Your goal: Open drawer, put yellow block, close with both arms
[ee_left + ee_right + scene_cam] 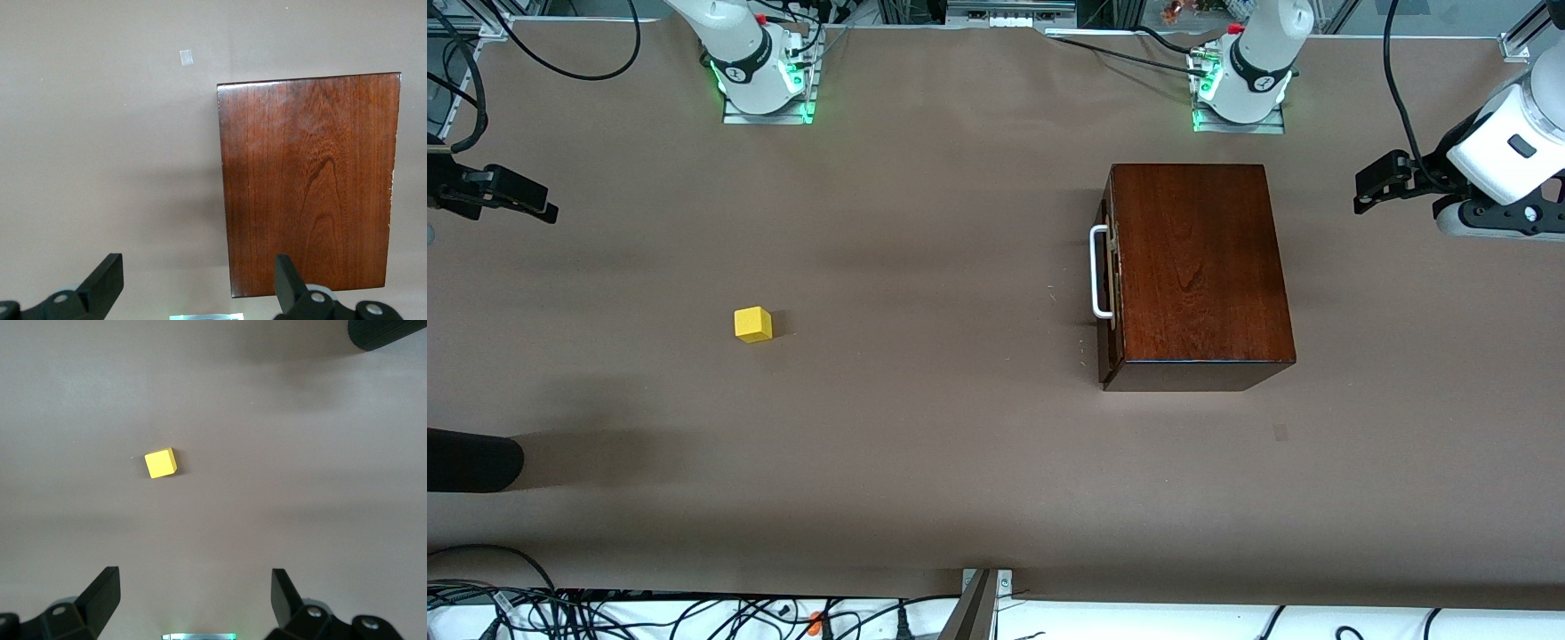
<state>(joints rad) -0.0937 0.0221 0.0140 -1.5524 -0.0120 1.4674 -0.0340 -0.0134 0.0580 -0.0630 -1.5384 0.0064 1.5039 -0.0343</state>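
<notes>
The dark mahogany box (1196, 267) stands toward the left arm's end of the table. Its drawer (1110, 284) is pushed in, and the white handle (1100, 271) faces the table's middle. The yellow block (753, 324) lies alone on the brown cover toward the right arm's end. My left gripper (1374, 182) hangs open over the table beside the box. The left wrist view looks down on the box top (310, 187) from the left gripper (197, 273). My right gripper (525, 200) hovers open at the right arm's end. In the right wrist view, the block (161, 463) lies well apart from the right gripper (193, 587).
A black rounded object (471, 460) juts in at the right arm's end, nearer the front camera than the block, and shows again in the right wrist view (387, 333). A small pale mark (1280, 433) sits on the cover near the box. Cables (694, 613) run along the near edge.
</notes>
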